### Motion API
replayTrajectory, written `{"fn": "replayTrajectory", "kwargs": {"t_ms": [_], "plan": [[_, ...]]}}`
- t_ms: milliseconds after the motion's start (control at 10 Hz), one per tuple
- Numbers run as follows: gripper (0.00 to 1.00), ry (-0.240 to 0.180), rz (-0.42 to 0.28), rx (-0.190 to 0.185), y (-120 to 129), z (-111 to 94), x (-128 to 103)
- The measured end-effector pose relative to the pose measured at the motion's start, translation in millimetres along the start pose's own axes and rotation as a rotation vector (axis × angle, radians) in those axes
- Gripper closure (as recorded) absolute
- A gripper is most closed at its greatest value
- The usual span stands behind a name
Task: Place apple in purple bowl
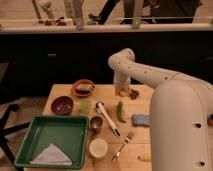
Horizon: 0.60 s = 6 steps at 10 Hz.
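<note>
Your gripper [122, 88] is raised over the far side of the table [107, 95] with its fingers clenched shut. A small orange-yellow patch shows directly under the wrist. You cannot tell from this view whether the apple is actually pinched between the fingers. The gripper has already risen clear of the tabletop.

Just beside the gripper, on the side away from the bowls, lies a dark red-brown cluster [134, 93]; that one is not your target.

The purple bowl [62, 105] sits well apart, toward the opposite edge of the table, and nothing is in it that you can see. The orange bowl [83, 88] stands between it and the gripper, with a pale green cup [85, 106] close by.

So the reach looks done, the grip unconfirmed. The carry past the orange bowl and the release into the purple bowl are both left.
</note>
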Motion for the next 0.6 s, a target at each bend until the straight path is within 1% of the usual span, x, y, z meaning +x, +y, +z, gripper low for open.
{"fn": "replayTrajectory", "kwargs": {"t_ms": [100,300,500,600], "plan": [[1.00,0.004,0.002,-0.003,-11,-2,3],[1.00,0.007,0.000,0.002,-39,-3,9],[1.00,0.000,-0.025,0.010,-72,-1,18],[1.00,-0.003,-0.032,0.014,-77,0,19]]}}
